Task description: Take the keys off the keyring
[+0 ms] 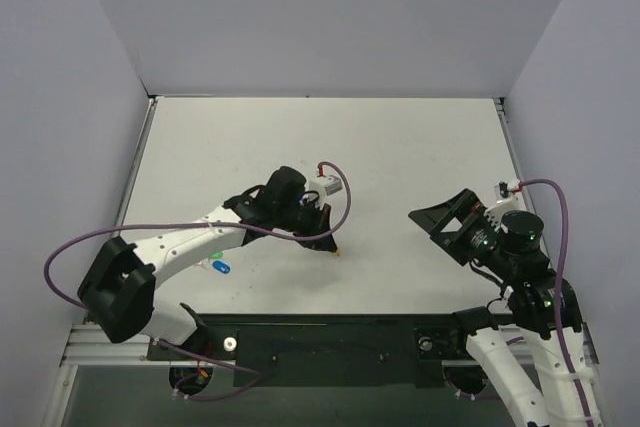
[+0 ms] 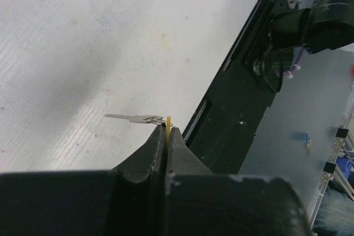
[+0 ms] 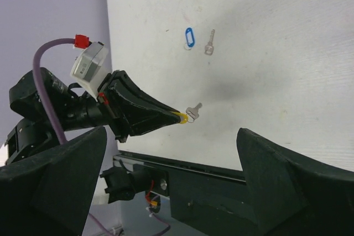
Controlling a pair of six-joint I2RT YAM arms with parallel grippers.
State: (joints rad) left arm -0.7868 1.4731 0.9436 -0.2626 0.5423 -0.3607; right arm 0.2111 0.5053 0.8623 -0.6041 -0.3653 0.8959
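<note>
White table (image 1: 400,147), matte, scuffed; faint stains are seen mid-surface. A blue oval tag (image 3: 189,38) with a small ring is recorded lying flat at about 8 o'clock from the table centre in the top view. One loose silver key (image 3: 209,42) is noted just beside another blue tag, at 3 o'clock of that tag in the right wrist view, not touching. A small green item (image 1: 215,254) is logged at 11 o'clock of the first tag; kind not determined.

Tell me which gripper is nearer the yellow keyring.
Left. The left gripper is shut on the keyring, a key on its ring; the right gripper stands open, well apart to its right.
</note>
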